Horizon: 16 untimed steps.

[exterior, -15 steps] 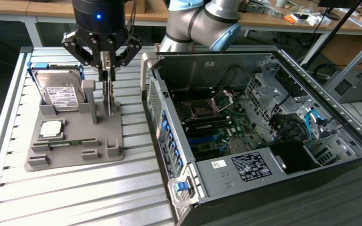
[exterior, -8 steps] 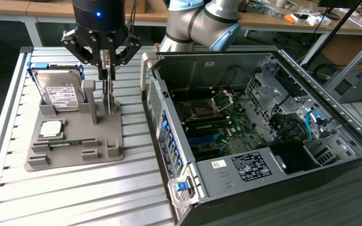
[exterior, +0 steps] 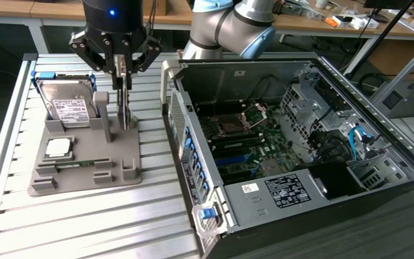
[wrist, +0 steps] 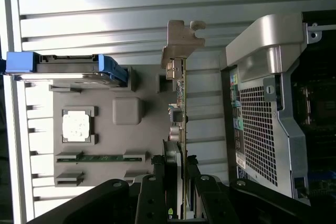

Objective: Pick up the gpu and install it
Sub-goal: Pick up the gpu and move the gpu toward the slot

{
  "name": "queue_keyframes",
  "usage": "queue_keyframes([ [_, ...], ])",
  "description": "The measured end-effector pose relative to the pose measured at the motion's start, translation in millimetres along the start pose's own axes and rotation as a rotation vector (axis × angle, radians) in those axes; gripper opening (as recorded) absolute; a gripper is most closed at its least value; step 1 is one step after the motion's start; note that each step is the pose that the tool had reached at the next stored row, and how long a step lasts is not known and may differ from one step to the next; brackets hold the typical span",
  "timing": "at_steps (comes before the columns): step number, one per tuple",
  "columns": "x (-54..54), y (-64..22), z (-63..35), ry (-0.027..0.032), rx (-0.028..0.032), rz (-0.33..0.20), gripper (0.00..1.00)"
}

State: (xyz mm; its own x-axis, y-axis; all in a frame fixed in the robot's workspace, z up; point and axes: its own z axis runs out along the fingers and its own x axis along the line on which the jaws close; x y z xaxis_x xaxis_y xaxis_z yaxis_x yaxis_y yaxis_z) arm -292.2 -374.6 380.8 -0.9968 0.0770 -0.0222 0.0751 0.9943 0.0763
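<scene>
Slatted table [exterior: 84, 232] — one fixture [exterior: 84, 186], one PC case [exterior: 254, 208]; hand [exterior: 123, 80] clamps one gpu [exterior: 126, 110].

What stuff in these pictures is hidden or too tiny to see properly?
1. Fan side of the gpu: both views see it edge-on, and in the wrist view the gripper clamped on it covers part.
2. Writing on the hard drive label: too small in the exterior view.
3. Near corner of the computer case: cut off by the exterior view's bottom edge.
</scene>
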Motion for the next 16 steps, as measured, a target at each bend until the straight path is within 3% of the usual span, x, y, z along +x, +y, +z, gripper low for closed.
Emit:
queue_keyframes([
  [16, -0.2, 0.5, -6.7, 0.0000, 0.0000, 0.000, 0.27],
])
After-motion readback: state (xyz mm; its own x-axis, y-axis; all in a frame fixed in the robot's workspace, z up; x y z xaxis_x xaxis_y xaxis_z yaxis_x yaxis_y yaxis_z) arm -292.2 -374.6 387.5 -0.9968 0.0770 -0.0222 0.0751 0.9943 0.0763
